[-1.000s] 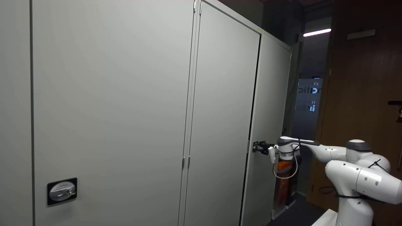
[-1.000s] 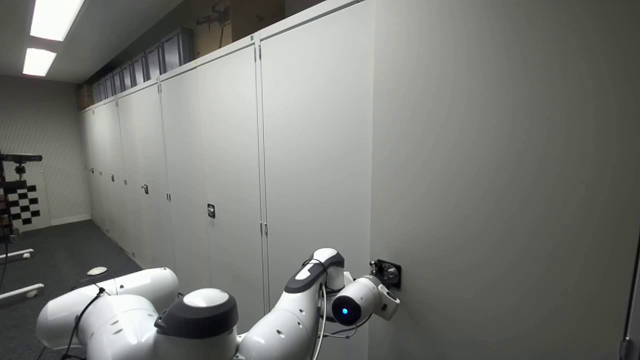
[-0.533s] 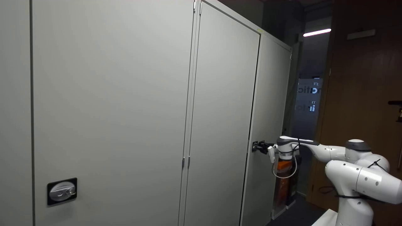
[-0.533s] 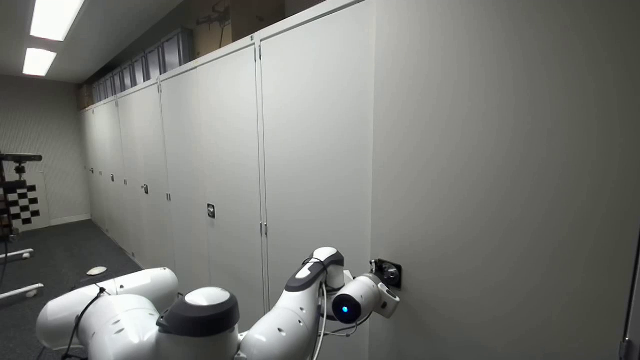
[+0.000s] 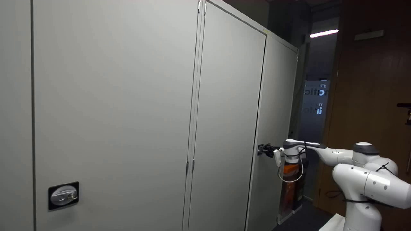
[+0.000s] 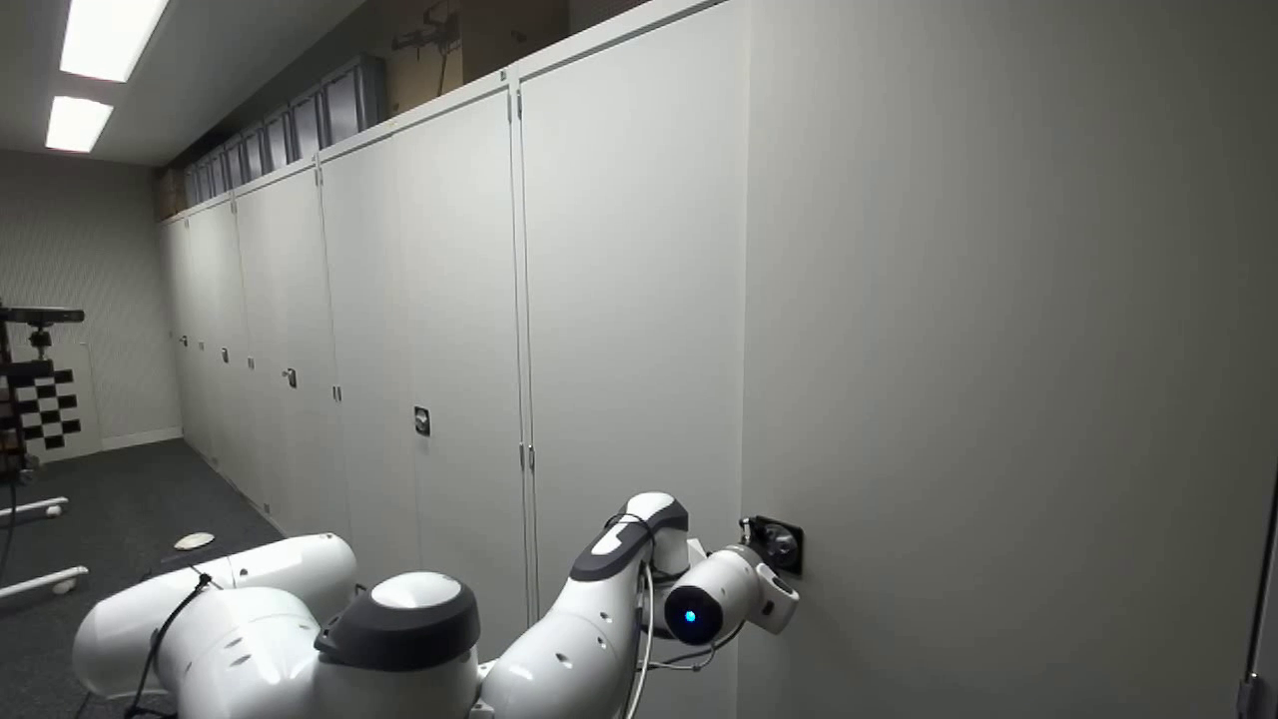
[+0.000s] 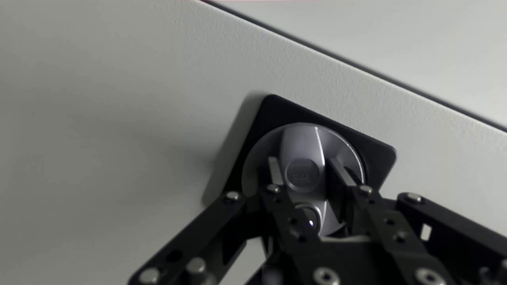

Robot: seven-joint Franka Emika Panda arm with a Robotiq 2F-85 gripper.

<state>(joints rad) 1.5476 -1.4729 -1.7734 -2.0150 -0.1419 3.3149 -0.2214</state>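
Observation:
A silver turn handle [image 7: 303, 140] sits in a round recess on a black square plate [image 7: 372, 152], fixed to a light grey cabinet door [image 7: 119, 79]. My gripper [image 7: 304, 163] has one finger on each side of the handle bar and appears shut on it. In both exterior views the gripper [image 5: 264, 149] reaches the handle plate [image 6: 791, 547] near the free edge of the cabinet door [image 5: 276, 96], which also shows in an exterior view [image 6: 998, 300]. The fingers hide the lower part of the handle and plate. A narrow dark gap runs along the door's edge.
The neighbouring door [image 5: 229, 96] adjoins the gripped one. Another door has a similar handle [image 5: 63, 195]. Orange objects [image 5: 290, 169] stand beyond the cabinet, below the wrist. A row of cabinets [image 6: 359, 350] runs away, with a checkerboard stand [image 6: 45, 407] opposite.
The dark gap at the door's edge has narrowed as the door moved slightly toward the cabinet. The gripper moved slightly with it and stays at the handle. The last half second shows almost no motion.

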